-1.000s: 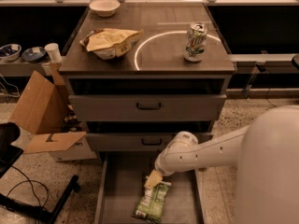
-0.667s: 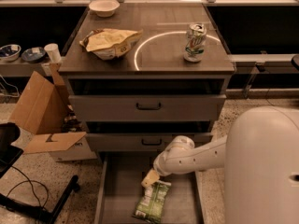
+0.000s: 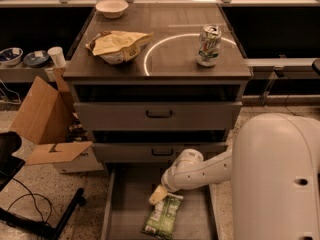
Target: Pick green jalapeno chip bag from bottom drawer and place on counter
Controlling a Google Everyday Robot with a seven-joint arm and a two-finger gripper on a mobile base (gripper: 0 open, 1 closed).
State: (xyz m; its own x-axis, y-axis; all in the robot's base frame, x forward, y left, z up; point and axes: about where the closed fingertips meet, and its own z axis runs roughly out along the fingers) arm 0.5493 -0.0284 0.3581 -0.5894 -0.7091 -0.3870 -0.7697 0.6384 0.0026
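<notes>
The green jalapeno chip bag [image 3: 163,215] lies flat on the grey floor of the open bottom drawer [image 3: 125,209], near its front middle. My gripper [image 3: 157,196] reaches down into the drawer on the white arm and hangs just above the bag's top left corner. The counter [image 3: 170,59] above is dark grey-brown with a thin bright ring marked on it.
On the counter stand a soda can [image 3: 209,45], a tan-yellow bag [image 3: 119,45] and a white bowl [image 3: 112,7]. Two shallower drawers with black handles [image 3: 160,114] sit above the open one. Cardboard boxes [image 3: 45,119] stand at the left. My white body [image 3: 280,179] fills the right foreground.
The gripper has moved lower and a little left in the drawer, closer to the bag's top corner. The bag has not moved.
</notes>
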